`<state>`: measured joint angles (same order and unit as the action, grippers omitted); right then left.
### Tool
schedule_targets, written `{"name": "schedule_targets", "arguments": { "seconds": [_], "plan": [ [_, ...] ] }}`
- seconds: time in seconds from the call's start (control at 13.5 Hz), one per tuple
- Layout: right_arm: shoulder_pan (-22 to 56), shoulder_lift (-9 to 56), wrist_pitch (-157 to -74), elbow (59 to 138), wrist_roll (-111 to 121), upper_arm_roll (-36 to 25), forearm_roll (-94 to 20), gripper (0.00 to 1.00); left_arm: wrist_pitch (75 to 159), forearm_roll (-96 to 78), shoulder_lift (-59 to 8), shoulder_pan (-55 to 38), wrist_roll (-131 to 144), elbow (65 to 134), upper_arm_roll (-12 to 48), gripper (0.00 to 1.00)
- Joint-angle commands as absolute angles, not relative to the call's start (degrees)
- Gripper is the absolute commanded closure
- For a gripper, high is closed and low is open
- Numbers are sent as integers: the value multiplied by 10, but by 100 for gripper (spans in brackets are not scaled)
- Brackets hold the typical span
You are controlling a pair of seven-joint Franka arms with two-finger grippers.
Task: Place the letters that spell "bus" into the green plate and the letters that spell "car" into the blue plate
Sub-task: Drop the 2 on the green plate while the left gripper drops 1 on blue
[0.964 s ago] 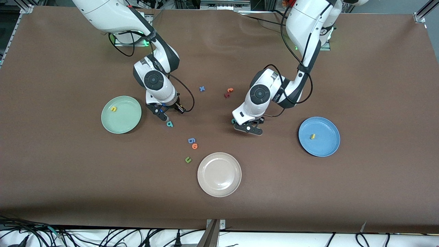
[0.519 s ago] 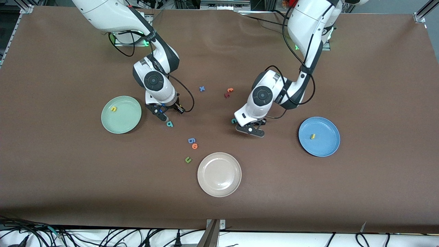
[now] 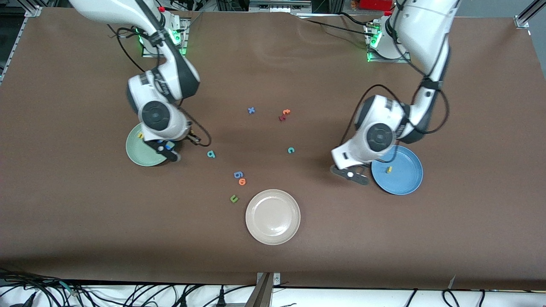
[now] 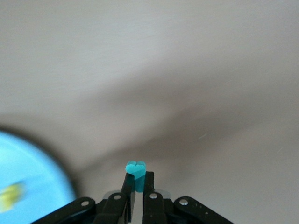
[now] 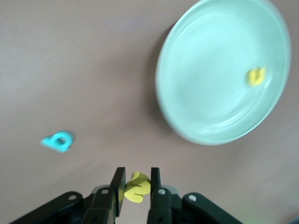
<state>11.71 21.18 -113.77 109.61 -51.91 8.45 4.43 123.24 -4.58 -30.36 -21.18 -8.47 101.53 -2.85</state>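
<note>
Right pincer point(image 5: 133, 190), clamped on the yellow "s" point(image 5: 136, 186), hangs at the green plate's point(image 3: 137, 154) rim; left pincer point(image 4: 138, 187) grips a teal letter point(image 4: 136, 168) beside the blue plate point(image 3: 403, 181). I judge both deliveries under way: next, centre each over its plate and release.
</note>
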Motion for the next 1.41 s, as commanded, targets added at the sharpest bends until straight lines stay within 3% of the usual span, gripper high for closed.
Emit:
{"name": "schedule_targets", "arguments": {
  "seconds": [0.0, 0.3, 0.37, 0.45, 0.52, 0.74, 0.82, 0.89, 0.96, 1.34],
  "plan": [
    [112, 205, -1117, 1105, -385, 27, 20, 98, 1198, -10, -270, -140, -183, 1027, -20, 100],
    [110, 213, -1162, 1149, -278, -25, 5, 98, 1202, 6, -286, -92, -239, 1027, -21, 100],
    [109, 213, -1191, 1174, -255, -31, -9, 98, 1202, 12, -287, -88, -239, 1027, -21, 93],
    [107, 213, -1224, 1198, -239, -31, -15, 98, 1202, 12, -287, -86, -237, 1027, -21, 51],
    [105, 214, -1250, 1213, -231, -33, -15, 97, 1202, 12, -290, -84, -238, 1027, -21, 1],
    [94, 227, -1271, 1226, -206, -35, -15, 92, 1201, 4, -293, -73, -232, 1027, -18, 0],
    [91, 227, -1275, 1229, -200, -35, -15, 84, 1201, 4, -293, -76, -229, 1027, -18, 0],
    [91, 226, -1274, 1229, -196, -35, -15, 49, 1200, -12, -293, -78, -219, 1027, -16, 0],
    [91, 224, -1273, 1228, -197, -35, -15, 0, 1199, -47, -293, -82, -188, 1028, -15, 0],
    [94, 199, -1213, 1189, -245, -19, -17, 0, 1205, -83, -304, -193, 9, 1006, -4, 0]
  ]
}}
